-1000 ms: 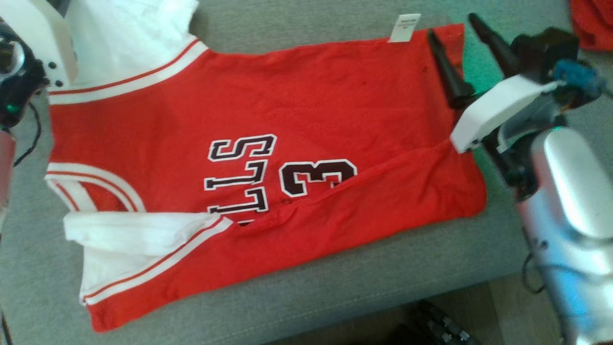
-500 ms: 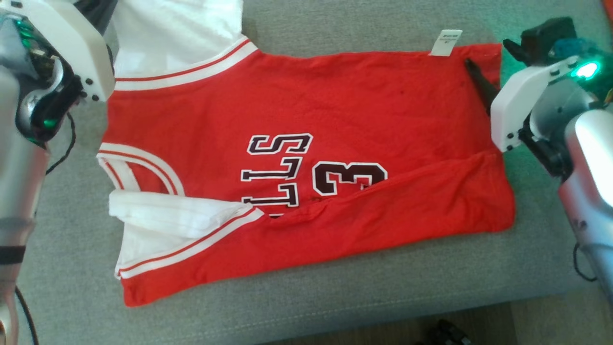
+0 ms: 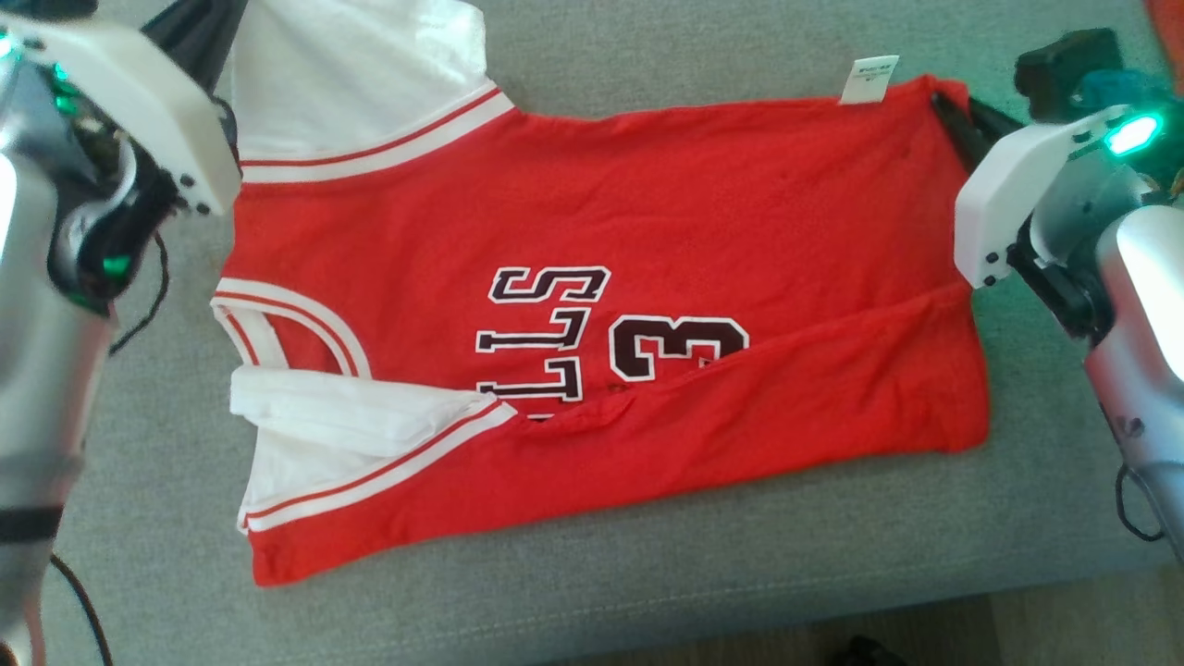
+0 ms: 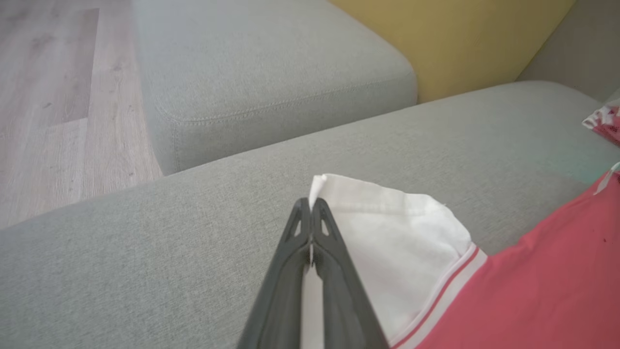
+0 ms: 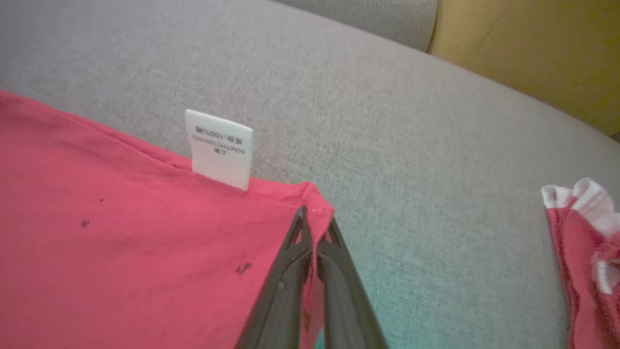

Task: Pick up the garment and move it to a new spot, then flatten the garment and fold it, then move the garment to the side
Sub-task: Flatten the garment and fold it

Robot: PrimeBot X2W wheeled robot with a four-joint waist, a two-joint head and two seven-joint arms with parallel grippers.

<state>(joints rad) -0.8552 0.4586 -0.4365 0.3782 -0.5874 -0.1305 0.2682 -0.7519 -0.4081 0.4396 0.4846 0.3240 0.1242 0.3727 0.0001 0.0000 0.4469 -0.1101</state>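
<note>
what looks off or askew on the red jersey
The red and white basketball jersey has its near edge folded diagonally over part of the black number 3, and a white care tag pokes out past the far edge.

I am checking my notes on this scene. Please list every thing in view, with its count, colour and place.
jersey: 1, red with white sleeves and trim, lying flat on the sofa, its near side folded over
label: 1, white, on the jersey's far edge near its right corner
other cloth: 1, red and white, on the sofa, apart from the jersey
sofa: 1, grey, under the jersey
panel: 1, yellow, behind the sofa seats
floor: 1, pale wood, beside the sofa
arms: 2, silver and white, one at each end of the jersey
left fingers: 2, dark, shut on a white sleeve corner
right fingers: 2, dark, shut on the red corner by the label
</note>
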